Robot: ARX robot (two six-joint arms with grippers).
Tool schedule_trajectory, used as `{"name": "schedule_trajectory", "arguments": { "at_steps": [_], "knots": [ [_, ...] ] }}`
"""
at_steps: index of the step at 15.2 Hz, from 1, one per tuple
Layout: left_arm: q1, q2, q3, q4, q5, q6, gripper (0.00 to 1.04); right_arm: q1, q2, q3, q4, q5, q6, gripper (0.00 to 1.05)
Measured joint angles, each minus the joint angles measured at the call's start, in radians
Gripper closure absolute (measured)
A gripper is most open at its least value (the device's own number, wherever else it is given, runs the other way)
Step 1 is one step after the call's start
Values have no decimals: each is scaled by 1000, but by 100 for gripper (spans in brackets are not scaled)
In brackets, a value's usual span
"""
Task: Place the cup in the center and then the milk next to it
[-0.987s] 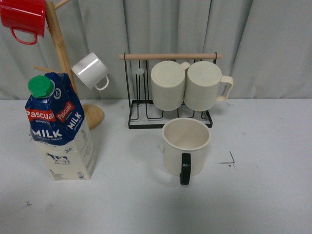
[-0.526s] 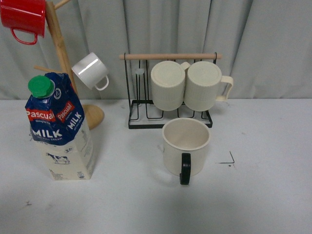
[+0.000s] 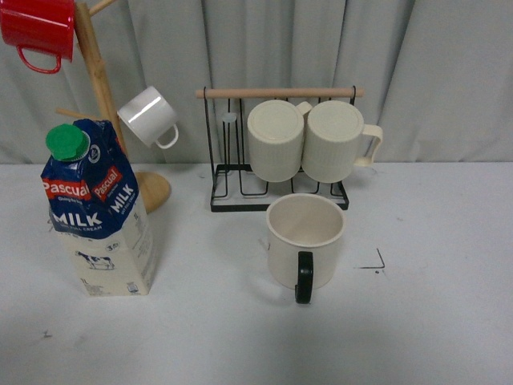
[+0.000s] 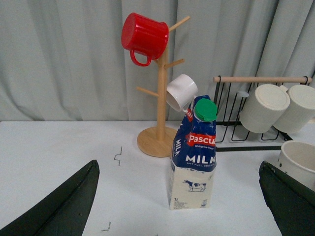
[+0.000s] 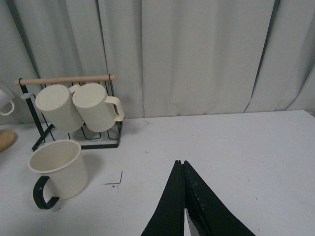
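Near mid-frame the cup (image 3: 304,241) stands upright on the table (image 3: 441,321), seemingly placed, while the milk (image 3: 100,216) stands well apart at left, yet to be moved; left hand (image 4: 178,166) spread wide, right hand (image 5: 181,164) pinched closed, empty.

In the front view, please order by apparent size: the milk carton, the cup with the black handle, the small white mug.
1. milk carton
2. cup
3. small white mug, farther back, so true size unsure
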Motion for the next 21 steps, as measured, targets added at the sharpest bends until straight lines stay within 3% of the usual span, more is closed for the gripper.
{"name": "schedule_trajectory", "arguments": {
  "at_steps": [2, 3, 4, 5, 6, 13, 14, 15, 18, 21],
  "knots": [
    [0, 0, 0, -1, 1, 0, 7, 0, 0, 0, 7, 0, -1, 98],
    [0, 0, 0, 0, 0, 0, 7, 0, 0, 0, 8, 0, -1, 87],
    [0, 0, 0, 0, 0, 0, 7, 0, 0, 0, 8, 0, -1, 62],
    [0, 0, 0, 0, 0, 0, 7, 0, 0, 0, 8, 0, -1, 9],
    [0, 0, 0, 0, 0, 0, 7, 0, 0, 0, 8, 0, -1, 5],
    [-6, 8, 8, -38, -20, -14, 7, 0, 0, 0, 8, 0, -1, 6],
    [-66, 116, 82, -203, -146, -103, 7, 0, 0, 0, 8, 0, -1, 6],
    [-109, 264, 137, -214, -228, -188, 7, 0, 0, 0, 9, -2, -2, 6],
    [-175, 485, 211, -3, -272, -275, 7, 0, 0, 0, 8, -1, -2, 6],
    [-192, 870, 340, 322, -183, -261, 7, 0, 0, 0, 8, -1, -3, 6]
  ]
}}
